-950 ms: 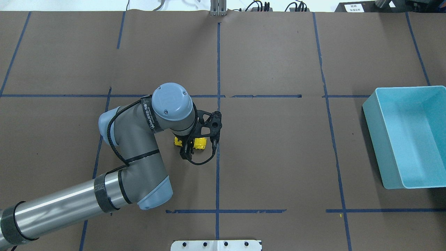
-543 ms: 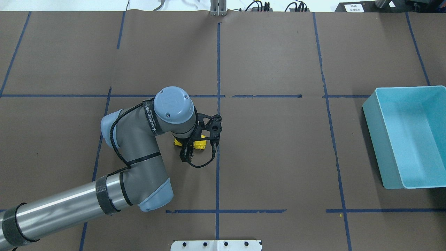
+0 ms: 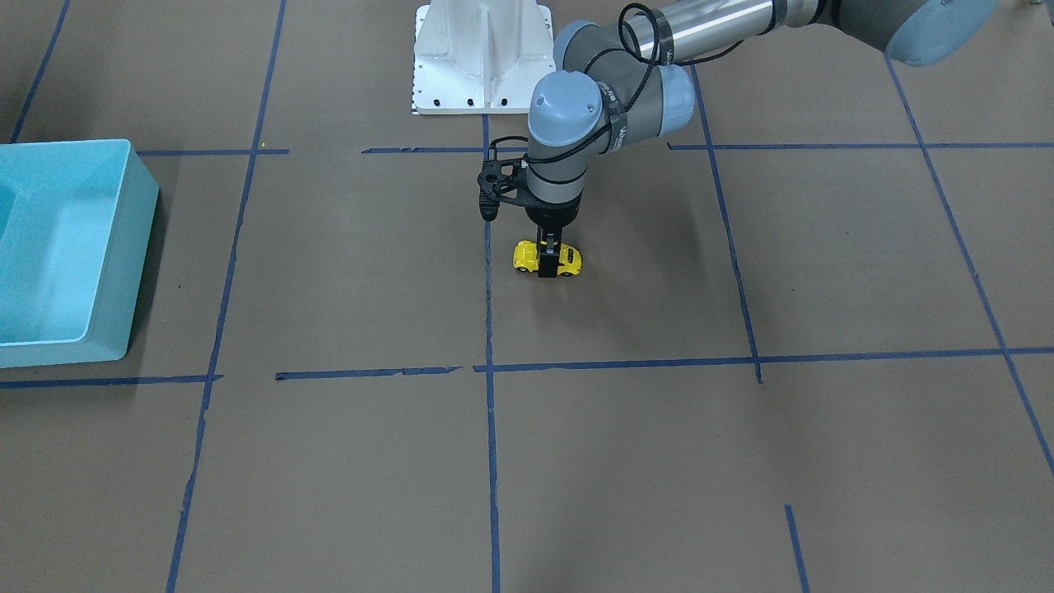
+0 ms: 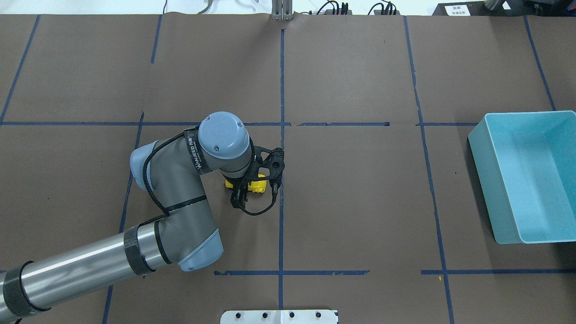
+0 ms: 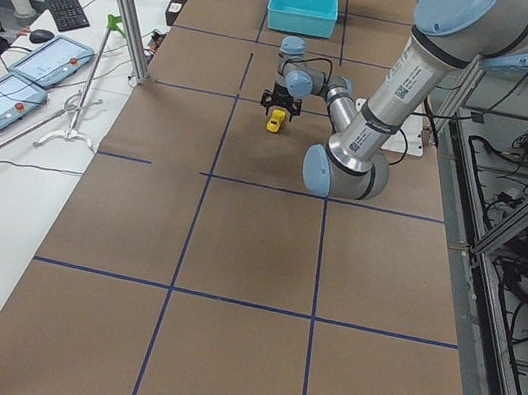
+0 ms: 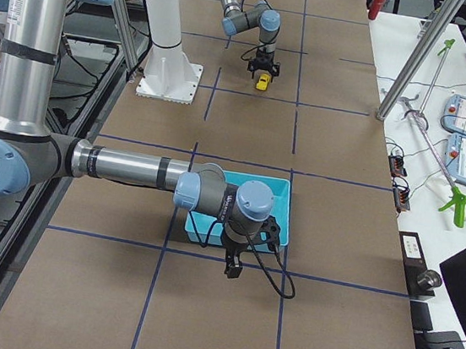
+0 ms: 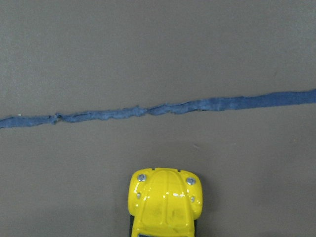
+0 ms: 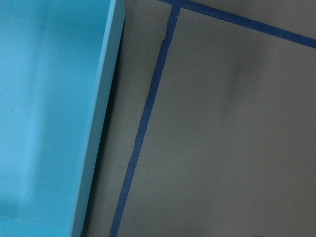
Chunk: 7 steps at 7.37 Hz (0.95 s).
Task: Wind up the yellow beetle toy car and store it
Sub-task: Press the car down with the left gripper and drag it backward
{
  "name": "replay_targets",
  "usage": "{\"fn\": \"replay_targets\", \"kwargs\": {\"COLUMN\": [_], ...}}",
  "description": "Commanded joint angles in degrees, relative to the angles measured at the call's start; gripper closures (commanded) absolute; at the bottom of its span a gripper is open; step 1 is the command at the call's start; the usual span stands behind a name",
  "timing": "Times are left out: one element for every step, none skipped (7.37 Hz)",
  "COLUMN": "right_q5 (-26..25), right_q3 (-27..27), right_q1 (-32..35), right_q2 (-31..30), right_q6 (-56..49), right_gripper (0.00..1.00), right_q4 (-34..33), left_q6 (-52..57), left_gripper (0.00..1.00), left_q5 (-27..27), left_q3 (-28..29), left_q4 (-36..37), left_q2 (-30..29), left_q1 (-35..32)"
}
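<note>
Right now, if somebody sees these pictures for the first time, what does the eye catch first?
The bright yellow car near the middle of the brown table, with the left claw down over it. Next, the light blue bin at the table's end on the robot's right, where the right claw hangs beside it.

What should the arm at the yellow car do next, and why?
Probably grip and drag the yellow beetle toy car backward to wind it: the left gripper is open over it, its wheels rest on the table, with the blue bin far off.
</note>
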Motion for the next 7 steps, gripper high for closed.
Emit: {"fn": "replay_targets", "kwargs": {"right_q5": [0.0,0.09,0.0,0.0,0.0,0.0,0.0], "right_q3": [-0.03,0.06,0.06,0.06,-0.03,-0.03,-0.03], "right_q1": [0.0,0.0,0.0,0.0,0.0,0.0,0.0], "right_q2": [0.0,0.0,0.0,0.0,0.0,0.0,0.09], "right_q6": [0.0,0.0,0.0,0.0,0.0,0.0,0.0], "right_gripper": [0.0,0.0,0.0,0.0,0.0,0.0,0.0], "right_q4": [-0.04,-0.04,0.05,0.05,0.05,0.05,0.05], "left_q6": [0.02,0.11,0.98,1.25,1.25,1.34,1.34], "left_gripper": [0.04,0.27,0.43,0.56,0.75,0.91,0.96], "left_q5": [0.03,0.03,0.03,0.03,-0.05,-0.32,-1.01], "left_q3": [0.08,0.08,0.08,0.08,0.08,0.08,-0.09], "left_q4": [0.0,0.0,-0.09,-0.09,-1.57,-3.41,-3.77], "left_q2": [0.0,0.09,0.09,0.09,0.44,0.44,0.53], "left_q1": [-0.11,-0.11,-0.29,-0.9,-1.17,-2.3,-2.49]}}
